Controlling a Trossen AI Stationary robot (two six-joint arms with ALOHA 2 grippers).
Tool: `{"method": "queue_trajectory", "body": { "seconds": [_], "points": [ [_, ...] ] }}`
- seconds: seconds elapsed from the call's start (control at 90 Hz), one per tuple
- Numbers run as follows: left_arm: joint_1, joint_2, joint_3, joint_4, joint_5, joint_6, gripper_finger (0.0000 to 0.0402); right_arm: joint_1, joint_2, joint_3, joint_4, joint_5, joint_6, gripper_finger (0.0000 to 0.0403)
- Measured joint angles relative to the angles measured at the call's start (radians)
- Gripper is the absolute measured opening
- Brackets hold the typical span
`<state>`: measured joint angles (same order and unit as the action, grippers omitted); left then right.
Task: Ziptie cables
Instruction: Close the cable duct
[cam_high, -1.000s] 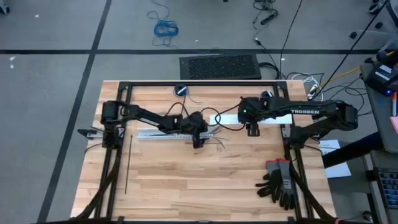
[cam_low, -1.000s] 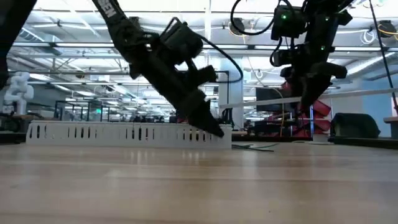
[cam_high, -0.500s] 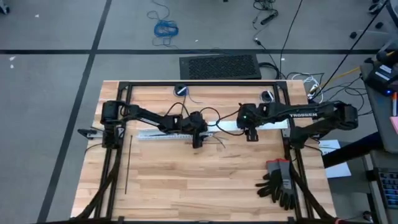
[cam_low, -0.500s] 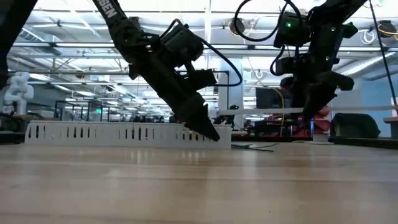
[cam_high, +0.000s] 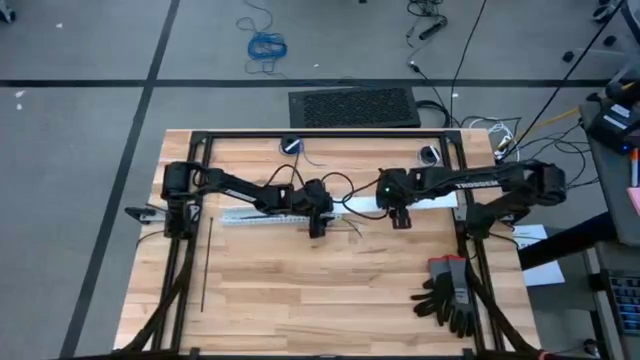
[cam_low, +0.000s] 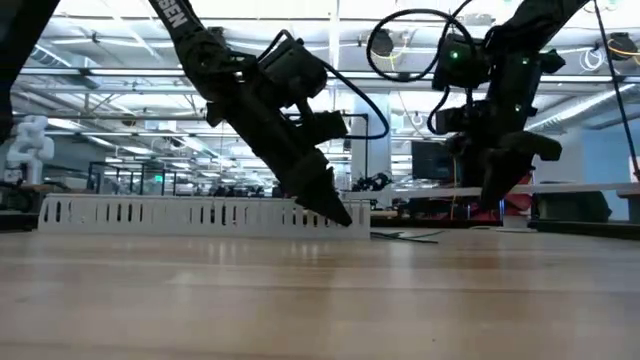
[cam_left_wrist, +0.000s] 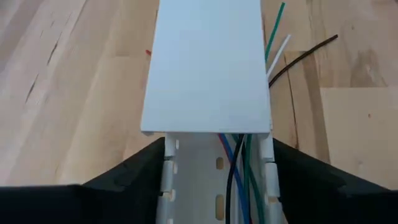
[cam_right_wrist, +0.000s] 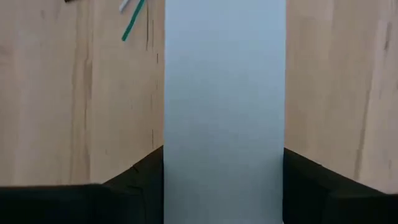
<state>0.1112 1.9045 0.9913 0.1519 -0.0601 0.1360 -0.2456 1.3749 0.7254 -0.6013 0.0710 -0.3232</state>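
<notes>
cover (cam_left_wrist: 207, 68) over duct (cam_left_wrist: 211, 186) and cables (cam_left_wrist: 239, 180), left gripper (cam_left_wrist: 214, 177) straddling duct, right gripper (cam_right_wrist: 224, 180) clasping cover

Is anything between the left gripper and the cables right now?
Yes. The cables lie inside the white slotted duct, whose walls the left gripper straddles, and a flat white cover hides them farther along.

I see a counter (cam_high: 300, 290) of pale wood planks with visible grain, a smooth matt white plastic cover (cam_left_wrist: 208, 62), and thin plastic-coated cables (cam_left_wrist: 239, 180) with slight gloss.
</notes>
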Motion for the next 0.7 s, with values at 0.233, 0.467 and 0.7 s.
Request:
{"method": "queue_trajectory", "body": {
  "seconds": [0.233, 0.467, 0.7],
  "points": [
    [0.000, 0.000, 0.000, -0.003, 0.003, 0.000, 0.0255, 0.002, 0.021, 0.000, 0.003, -0.019, 0.002, 0.0215],
    [0.000, 0.000, 0.000, -0.003, 0.004, 0.000, 0.0255, 0.002, 0.022, 0.000, 0.016, -0.019, -0.001, 0.0215],
    [0.004, 0.000, 0.000, -0.003, -0.011, 0.000, 0.0255, 0.012, 0.086, 0.000, 0.035, -0.014, -0.001, 0.0215]
  ]
}}
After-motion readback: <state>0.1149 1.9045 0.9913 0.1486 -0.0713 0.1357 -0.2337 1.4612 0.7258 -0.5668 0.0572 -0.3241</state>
